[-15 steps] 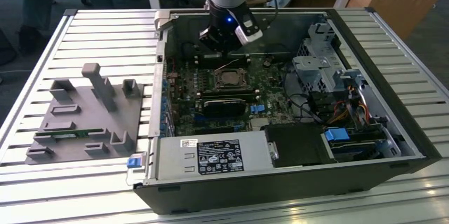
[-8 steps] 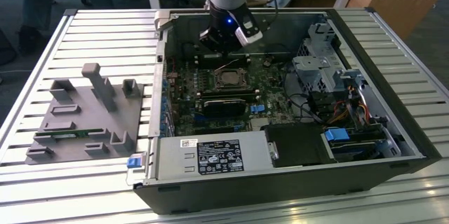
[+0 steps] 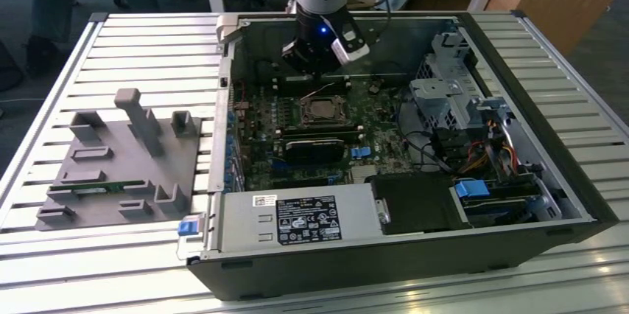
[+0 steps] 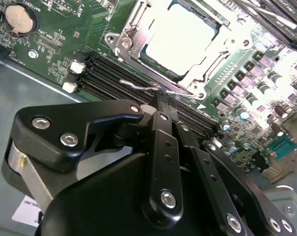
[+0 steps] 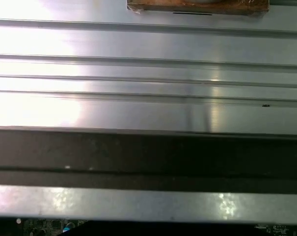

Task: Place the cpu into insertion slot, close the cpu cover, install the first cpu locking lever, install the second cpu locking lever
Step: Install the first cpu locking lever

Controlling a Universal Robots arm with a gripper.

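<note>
The cpu (image 4: 180, 32) lies in the insertion slot (image 3: 320, 112) in the middle of the motherboard, its top glaring bright in the second wrist view. The silvery cpu cover (image 4: 131, 32) frames it and looks laid down over it. A thin wire locking lever (image 4: 133, 84) stands raised along the socket's edge, beside the memory slots. My gripper (image 4: 160, 98) is shut, its black fingertips right at this wire; I cannot tell whether they pinch it. In the exterior view the gripper (image 3: 317, 71) hangs inside the case just behind the socket.
The open computer case (image 3: 550, 181) lies on a ribbed metal table (image 5: 148, 73). A black heatsink (image 3: 314, 148), a power supply (image 3: 294, 220) and drive cages (image 3: 452, 93) surround the socket. A grey fixture block (image 3: 118, 159) sits at the exterior view's left.
</note>
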